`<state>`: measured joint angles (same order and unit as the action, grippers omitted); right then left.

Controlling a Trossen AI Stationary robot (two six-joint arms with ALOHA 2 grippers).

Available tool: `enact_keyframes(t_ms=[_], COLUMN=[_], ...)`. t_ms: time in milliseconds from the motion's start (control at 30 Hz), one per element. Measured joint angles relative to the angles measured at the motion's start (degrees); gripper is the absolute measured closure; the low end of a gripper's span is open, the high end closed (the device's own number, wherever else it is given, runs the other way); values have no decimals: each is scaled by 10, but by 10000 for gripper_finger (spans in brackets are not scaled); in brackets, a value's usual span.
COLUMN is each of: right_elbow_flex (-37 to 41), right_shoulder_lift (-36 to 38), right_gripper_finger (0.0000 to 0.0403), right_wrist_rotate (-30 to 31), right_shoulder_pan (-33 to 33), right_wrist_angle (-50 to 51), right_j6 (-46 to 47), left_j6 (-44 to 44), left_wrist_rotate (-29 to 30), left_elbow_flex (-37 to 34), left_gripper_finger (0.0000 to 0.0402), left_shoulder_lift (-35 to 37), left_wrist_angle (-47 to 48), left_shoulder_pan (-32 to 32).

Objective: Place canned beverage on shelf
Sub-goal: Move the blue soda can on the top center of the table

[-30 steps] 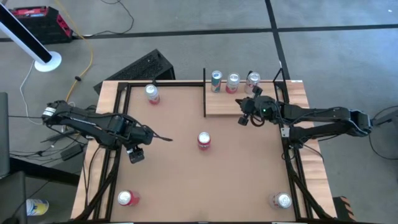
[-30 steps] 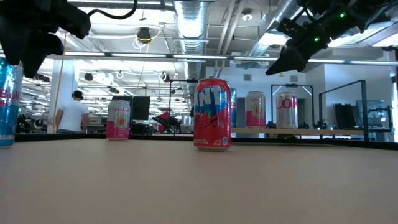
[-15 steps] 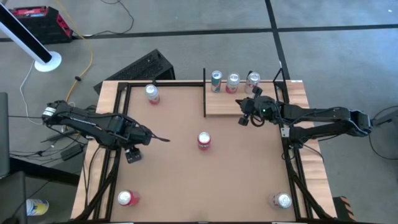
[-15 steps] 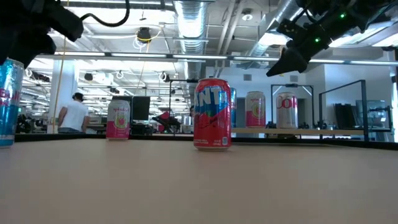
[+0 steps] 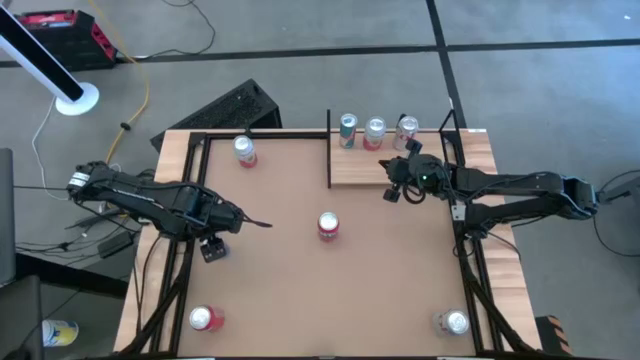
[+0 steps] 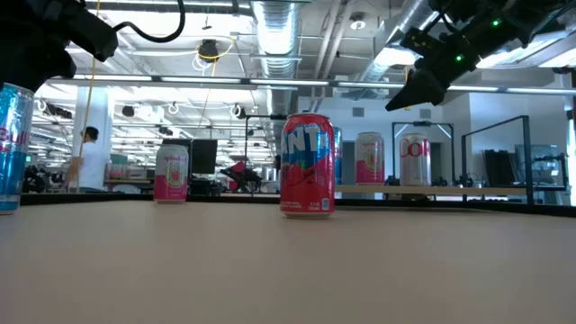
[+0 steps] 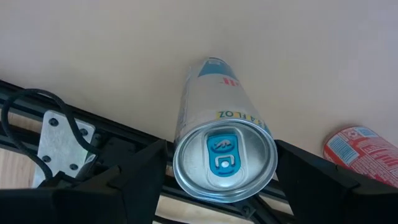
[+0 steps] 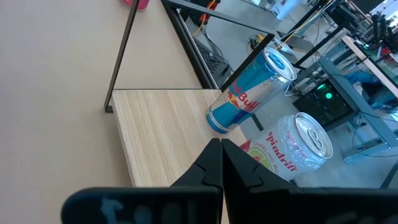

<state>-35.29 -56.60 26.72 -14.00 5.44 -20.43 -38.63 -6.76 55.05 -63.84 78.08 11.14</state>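
A slim silver-and-blue can (image 7: 211, 87) stands near the table's left edge, between the fingers of my left gripper (image 5: 210, 248). It also shows at the left of the low view (image 6: 13, 148), leaning slightly. The pale wood shelf (image 5: 365, 170) at the far right carries three cans (image 5: 375, 131). My right gripper (image 5: 392, 192) is shut and empty, hovering over the shelf's near edge (image 8: 161, 124). A red can (image 5: 328, 227) stands mid-table. My left gripper is still open around the slim can, near its top, one finger on each side. The fingers come from above, along the can. The can's bottom end (image 6: 11, 207) is at the tabletop and its top leans a little.
A pink can (image 5: 245, 150) stands at the far left, and a red can stands near the front left (image 5: 205, 318) and a silver one near the front right (image 5: 452, 322). A black post (image 5: 329, 150) edges the shelf's left side. A black frame (image 5: 185, 200) runs along the table's sides.
My left gripper has shifted a little toward the table's left edge. In the low view it now shows higher above the slim can. The can has stayed in place. My right arm has kept still.
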Motion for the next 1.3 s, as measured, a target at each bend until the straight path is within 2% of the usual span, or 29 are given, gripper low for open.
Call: enact_keyframes(t_ms=[267, 533, 767, 867, 1000, 1300], right_elbow_flex=[0, 0, 0, 0, 0, 0], right_shoulder_lift=[0, 0, 0, 0, 0, 0], right_gripper_finger=[382, 382, 382, 382, 382, 382], right_wrist_rotate=[0, 0, 0, 0, 0, 0], right_shoulder_pan=[0, 0, 0, 0, 0, 0], right_wrist_angle=[0, 1, 0, 0, 1, 5], right_j6=[0, -5, -6, -6, -6, -6], left_j6=[5, 17, 37, 51, 106, 291], left_wrist_rotate=[2, 17, 37, 37, 46, 45], left_elbow_flex=[1, 7, 80, 134, 225, 557], left_gripper_finger=[182, 181, 181, 181, 181, 181], left_shoulder_lift=[0, 0, -1, -24, -89, -317], left_wrist_angle=[-4, -43, -90, -111, -89, -47], left_shoulder_pan=[0, -2, -35, -48, -49, -51])
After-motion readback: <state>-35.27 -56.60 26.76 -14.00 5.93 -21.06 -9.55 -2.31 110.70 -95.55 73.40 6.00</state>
